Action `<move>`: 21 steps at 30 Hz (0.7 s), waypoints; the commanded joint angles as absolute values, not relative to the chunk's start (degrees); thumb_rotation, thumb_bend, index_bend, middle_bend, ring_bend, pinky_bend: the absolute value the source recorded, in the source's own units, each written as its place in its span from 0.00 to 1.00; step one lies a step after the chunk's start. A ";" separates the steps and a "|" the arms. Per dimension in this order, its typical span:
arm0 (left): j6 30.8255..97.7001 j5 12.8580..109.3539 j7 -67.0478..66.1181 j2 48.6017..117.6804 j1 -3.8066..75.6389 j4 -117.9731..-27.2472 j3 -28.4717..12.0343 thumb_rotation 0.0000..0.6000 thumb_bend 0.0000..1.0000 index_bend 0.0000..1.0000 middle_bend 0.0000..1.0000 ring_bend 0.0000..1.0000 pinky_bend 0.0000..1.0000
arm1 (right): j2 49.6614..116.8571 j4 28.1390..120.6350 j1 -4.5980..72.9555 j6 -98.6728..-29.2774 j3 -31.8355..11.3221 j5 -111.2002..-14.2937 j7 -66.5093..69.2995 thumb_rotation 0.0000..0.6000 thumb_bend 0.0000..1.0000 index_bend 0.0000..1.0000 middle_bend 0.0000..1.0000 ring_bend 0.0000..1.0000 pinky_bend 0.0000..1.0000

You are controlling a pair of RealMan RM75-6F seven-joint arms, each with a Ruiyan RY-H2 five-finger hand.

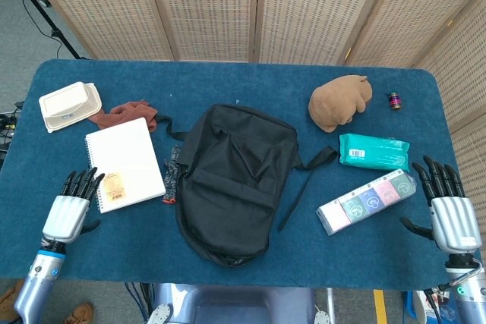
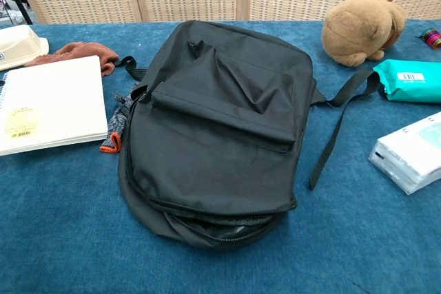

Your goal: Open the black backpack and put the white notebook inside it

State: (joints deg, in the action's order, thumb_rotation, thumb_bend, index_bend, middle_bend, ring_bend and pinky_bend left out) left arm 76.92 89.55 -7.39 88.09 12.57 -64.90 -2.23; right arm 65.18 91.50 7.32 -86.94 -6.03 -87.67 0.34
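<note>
On blue table [image 1: 228, 81], black backpack [image 1: 231, 180] zipped, white notebook [image 1: 124, 165] beside it

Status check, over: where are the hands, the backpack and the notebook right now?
Left hand open by white notebook; right hand open at table's right edge. Black backpack flat, centre, nothing holding it. Grey cloth wedged between notebook and backpack.

In the chest view neither robot hand shows. There the notebook [image 2: 52, 105] is cut by the left edge, the white box [image 2: 19, 45] too, and the tissue pack [image 2: 412, 153] by the right edge. The small spool [image 1: 394, 101] is too tiny to identify. The backpack [image 1: 234, 180] hides part of the grey cloth [image 1: 171, 176].
</note>
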 commanded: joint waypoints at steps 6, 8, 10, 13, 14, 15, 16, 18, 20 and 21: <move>74.13 88.69 -9.56 91.71 16.03 -60.51 -3.43 1.00 0.00 0.00 0.00 0.00 0.00 | 65.23 91.35 7.38 -86.67 -6.14 -87.26 0.34 1.00 0.00 0.04 0.00 0.00 0.00; 73.26 88.47 -9.72 92.48 16.56 -59.53 -3.28 1.00 0.00 0.00 0.00 0.00 0.00 | 65.22 91.31 7.40 -86.59 -6.23 -87.08 0.50 1.00 0.00 0.04 0.00 0.00 0.00; 72.87 88.14 -9.69 93.31 16.92 -58.39 -3.27 1.00 0.00 0.00 0.00 0.00 0.00 | 65.19 91.29 7.43 -86.52 -6.28 -86.98 0.68 1.00 0.00 0.04 0.00 0.00 0.00; 72.58 87.88 -9.75 93.94 17.22 -57.50 -3.19 1.00 0.00 0.00 0.00 0.00 0.00 | 65.16 91.26 7.42 -86.51 -6.28 -86.97 0.73 1.00 0.00 0.04 0.00 0.00 0.00; 72.47 87.79 -9.73 94.12 17.34 -57.26 -3.17 1.00 0.00 0.00 0.00 0.00 0.00 | 65.15 91.27 7.41 -86.53 -6.28 -86.97 0.77 1.00 0.00 0.04 0.00 0.00 0.00; 72.39 87.68 -9.71 94.30 17.47 -57.04 -3.19 1.00 0.00 0.00 0.00 0.00 0.00 | 65.14 91.28 7.41 -86.54 -6.29 -86.97 0.85 1.00 0.00 0.04 0.00 0.00 0.00; 72.33 87.48 -9.69 94.52 17.66 -56.80 -3.32 1.00 0.00 0.00 0.00 0.00 0.00 | 65.12 91.29 7.40 -86.56 -6.30 -86.96 0.92 1.00 0.00 0.04 0.00 0.00 0.00; 72.21 87.08 -9.51 94.94 18.04 -56.46 -3.75 1.00 0.01 0.00 0.00 0.00 0.00 | 65.09 91.29 7.40 -86.51 -6.32 -86.90 1.02 1.00 0.00 0.04 0.00 0.00 0.00; 72.39 86.84 -8.80 95.36 18.47 -56.24 -4.21 1.00 0.06 0.00 0.00 0.00 0.00 | 65.04 91.32 7.40 -86.42 -6.30 -86.82 1.18 1.00 0.00 0.04 0.00 0.00 0.00; 72.58 86.87 -8.58 95.47 18.56 -56.12 -4.28 1.00 0.08 0.00 0.00 0.00 0.00 | 65.03 91.33 7.39 -86.40 -6.29 -86.81 1.20 1.00 0.00 0.04 0.00 0.00 0.00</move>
